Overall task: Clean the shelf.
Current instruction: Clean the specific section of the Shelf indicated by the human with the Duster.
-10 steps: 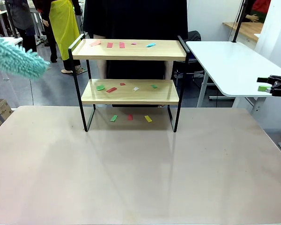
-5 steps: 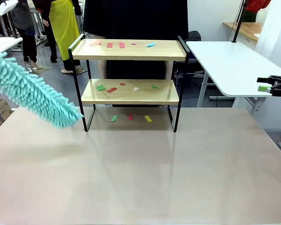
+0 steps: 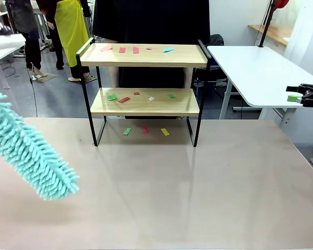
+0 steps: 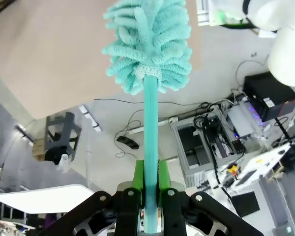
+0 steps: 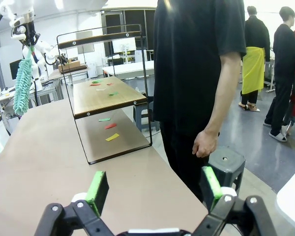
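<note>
Beige desk (image 3: pixel 208 198): shelf (image 3: pixel 146 108) stands at far edge, centre. On desk under it, a row: green scrap (image 3: pixel 127 131), red scrap (image 3: pixel 145 130), yellow scrap (image 3: pixel 165 132). Lower board (image 3: pixel 185 107): green, red, white paper bits (image 3: pixel 124 99), scattered. Top board (image 3: pixel 188 56): pink, red, blue strips (image 3: pixel 122 50).

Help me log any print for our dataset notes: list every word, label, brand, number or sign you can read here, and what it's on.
None: no text in these pictures can be read.
The shelf, the coloured paper scraps on it and the teal duster: no print visible.
The equipment boxes on the floor in the left wrist view: any labels are too small to read.
</note>
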